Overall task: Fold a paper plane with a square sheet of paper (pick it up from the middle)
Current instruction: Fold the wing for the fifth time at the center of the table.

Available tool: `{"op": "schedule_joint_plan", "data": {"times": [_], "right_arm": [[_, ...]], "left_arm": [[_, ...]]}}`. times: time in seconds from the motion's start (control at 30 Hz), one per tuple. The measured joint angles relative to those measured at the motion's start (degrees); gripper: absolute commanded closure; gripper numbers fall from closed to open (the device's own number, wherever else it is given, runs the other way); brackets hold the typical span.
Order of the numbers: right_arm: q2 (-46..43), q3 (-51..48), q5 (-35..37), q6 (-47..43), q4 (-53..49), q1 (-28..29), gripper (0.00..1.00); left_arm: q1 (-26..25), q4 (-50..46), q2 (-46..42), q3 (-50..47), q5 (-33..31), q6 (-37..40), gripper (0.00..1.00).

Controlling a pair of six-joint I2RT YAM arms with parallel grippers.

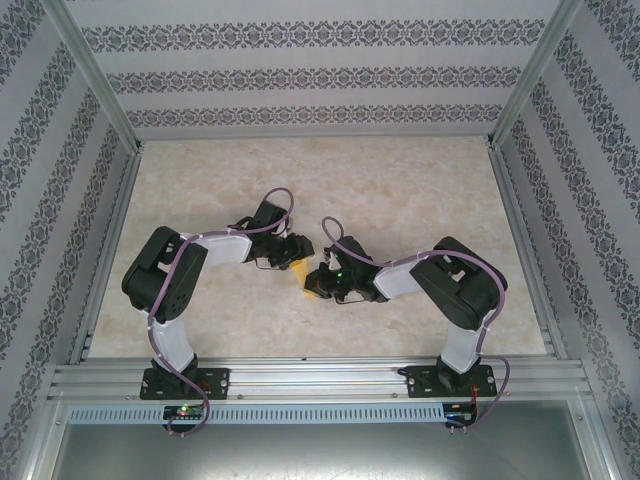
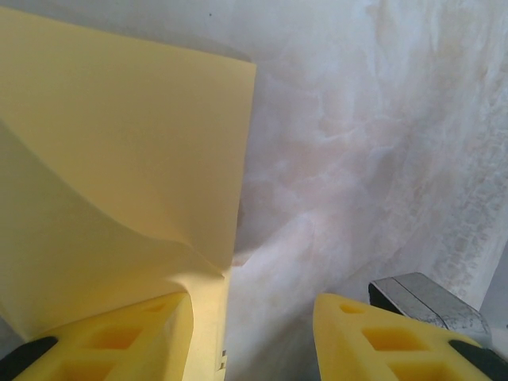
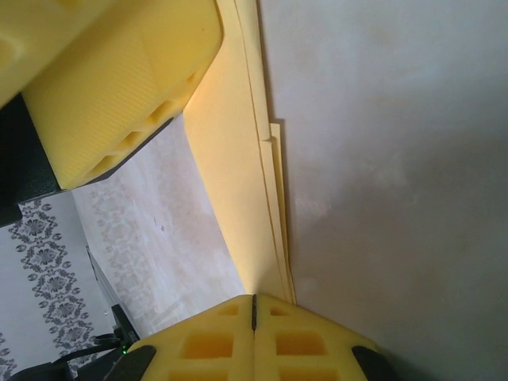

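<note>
The yellow sheet of paper (image 1: 298,267) is held by my right gripper at the middle of the table. In the right wrist view it is a folded strip (image 3: 238,175) of stacked layers running up from my right gripper (image 3: 254,305), which is shut on its lower end. My left gripper (image 2: 252,305) stands open, with bare table between its fingers. The paper (image 2: 119,159) lies beneath its left finger (image 2: 119,337), bent along a curved crease. That finger (image 3: 119,79) also presses the strip's upper end. Whether the paper has the form of the paper plane I cannot tell.
The marble-patterned table (image 1: 400,190) has free room all around the grippers. Patterned walls (image 1: 300,80) and a metal frame (image 1: 320,375) enclose it. Both arms (image 1: 170,290) (image 1: 450,290) reach inward from the near rail.
</note>
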Motion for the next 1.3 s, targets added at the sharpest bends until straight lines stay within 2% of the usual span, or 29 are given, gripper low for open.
{"op": "schedule_joint_plan", "data": {"times": [0.37, 0.63, 0.93, 1.07, 1.3], "right_arm": [[-2.08, -1.84, 2.73, -1.42, -0.55, 3.52, 0.96], [-5.68, -3.21, 2.91, -6.05, -6.45, 5.88, 0.96], [-11.50, -4.96, 2.21, -7.91, -13.44, 5.66, 0.96], [-14.80, -3.74, 2.75, -7.74, -13.35, 5.05, 0.95], [-10.27, 2.47, 6.56, -5.90, -9.92, 4.94, 0.94]], "left_arm": [[-0.07, -2.49, 0.11, 0.46, 1.11, -0.02, 0.57], [-0.28, -4.33, 0.74, 1.51, 1.27, -0.04, 0.59], [-0.28, -4.57, 0.85, 1.86, 1.29, -0.04, 0.58], [-0.28, -4.57, 0.85, 1.86, 1.33, -0.04, 0.58], [-0.31, -4.57, 0.85, 1.86, 1.46, -0.04, 0.58]]}}
